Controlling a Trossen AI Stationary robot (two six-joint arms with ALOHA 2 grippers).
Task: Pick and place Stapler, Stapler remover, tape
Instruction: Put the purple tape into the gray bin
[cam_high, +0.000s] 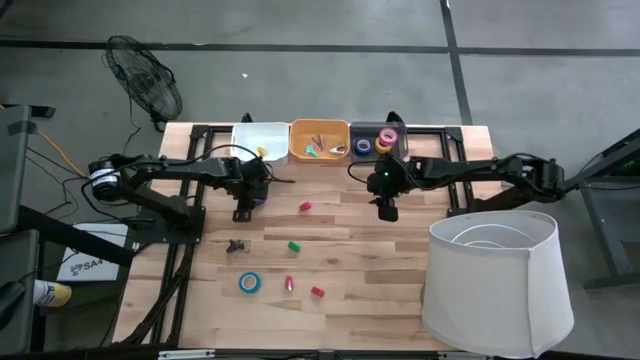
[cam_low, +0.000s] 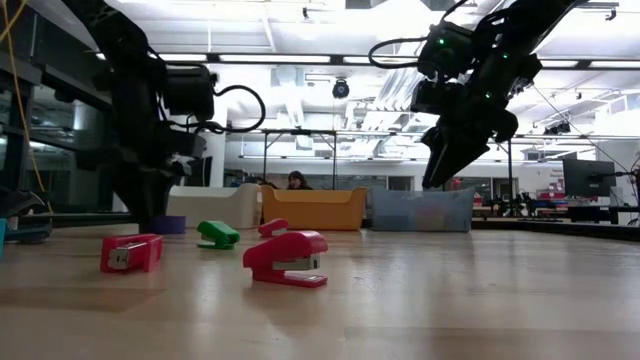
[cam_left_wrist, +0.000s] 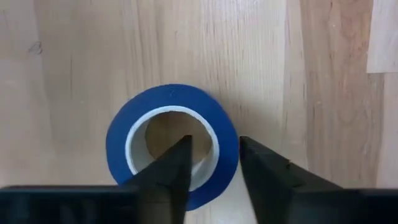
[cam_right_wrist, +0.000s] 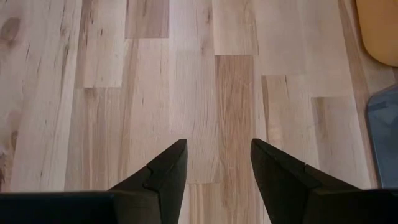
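A blue tape roll (cam_left_wrist: 171, 102) lies flat on the table; in the high view (cam_high: 259, 198) it is partly under the left gripper (cam_high: 245, 203). My left gripper (cam_left_wrist: 214, 146) is open and points down, with one finger in the roll's hole and one outside its wall. My right gripper (cam_right_wrist: 217, 149) is open and holds nothing; it hangs over bare wood (cam_high: 387, 208), lifted clear in the low view (cam_low: 440, 165). A light blue tape roll (cam_high: 249, 283), a black staple remover (cam_high: 236, 244) and green (cam_high: 294, 245), pink (cam_high: 305, 206) and red (cam_high: 317, 292) staplers lie on the table. My left gripper comes from above, pointing down, and stands astride the roll's wall (cam_left_wrist: 227, 134) on one side of the ring, one finger inside and one outside. The roll lies flat on the table. Whether the fingers touch the wall, I cannot tell.
Three bins stand along the far edge: white (cam_high: 250, 135), orange (cam_high: 300, 150) and a dark one (cam_high: 358, 130) holding tape rolls. A white lampshade (cam_high: 495, 285) fills the near right corner. Another small red piece (cam_high: 290, 283) lies by the light blue roll. A small red stapler lies between the arms.
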